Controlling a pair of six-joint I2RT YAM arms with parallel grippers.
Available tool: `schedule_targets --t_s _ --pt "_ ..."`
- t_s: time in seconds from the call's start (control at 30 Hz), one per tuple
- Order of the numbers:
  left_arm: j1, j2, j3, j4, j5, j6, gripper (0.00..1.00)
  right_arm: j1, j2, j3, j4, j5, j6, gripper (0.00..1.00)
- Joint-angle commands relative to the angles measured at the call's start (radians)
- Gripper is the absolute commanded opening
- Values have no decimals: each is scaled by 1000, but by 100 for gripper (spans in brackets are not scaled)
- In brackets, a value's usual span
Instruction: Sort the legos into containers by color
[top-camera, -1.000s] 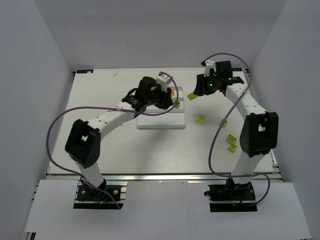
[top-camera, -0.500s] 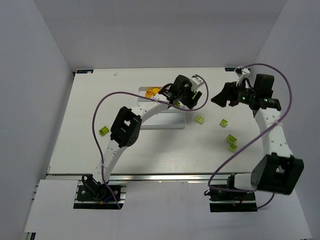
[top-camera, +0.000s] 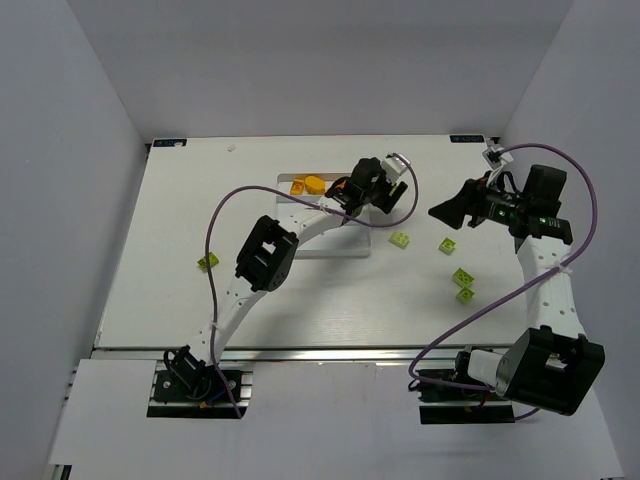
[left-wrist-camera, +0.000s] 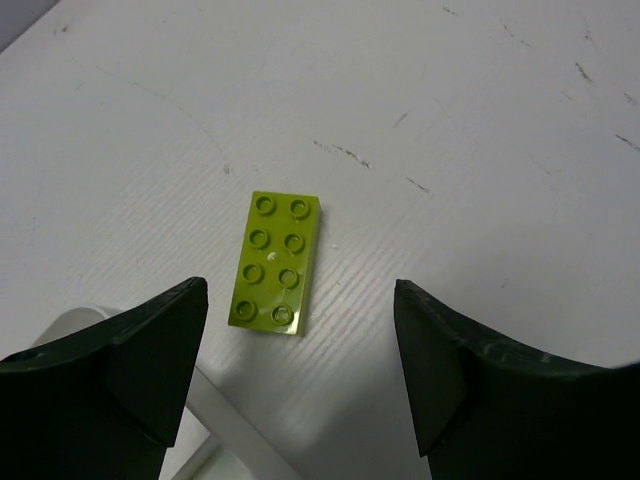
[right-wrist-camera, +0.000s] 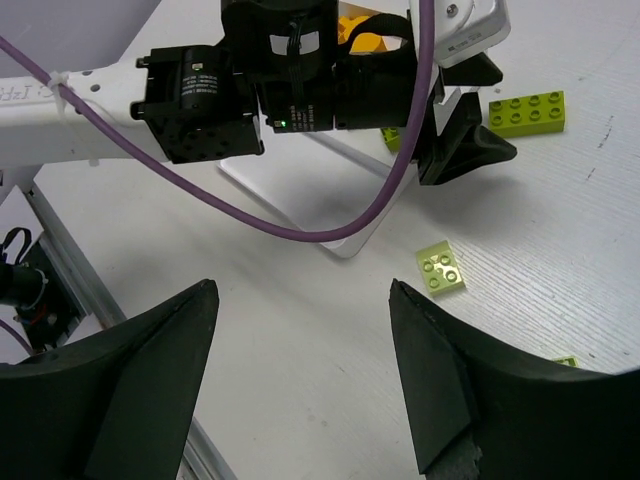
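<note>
Both my claws are spread wide, nothing in either. My left claw (left-wrist-camera: 298, 300) hangs over a long lime-green studded plastic brick (left-wrist-camera: 277, 262) lying flat just right of the white plastic tray (top-camera: 330, 247). My right claw (right-wrist-camera: 303, 300) hovers further right, near a small square lime brick (right-wrist-camera: 440, 270).

text: none readable | labels: none readable | numbers: none readable
</note>
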Motion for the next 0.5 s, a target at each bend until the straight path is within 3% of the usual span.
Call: schedule_targets --t_s 0.0,0.17,0.47 --pt "5 14 61 86 -39 16 85 -15 -13 -4 50 -50 3 74" --pt "5 47 78 115 -37 16 84 -30 -28 -18 70 -59 12 74" --pt "5 85 78 120 -44 13 72 -57 -36 -29 89 -88 25 74"
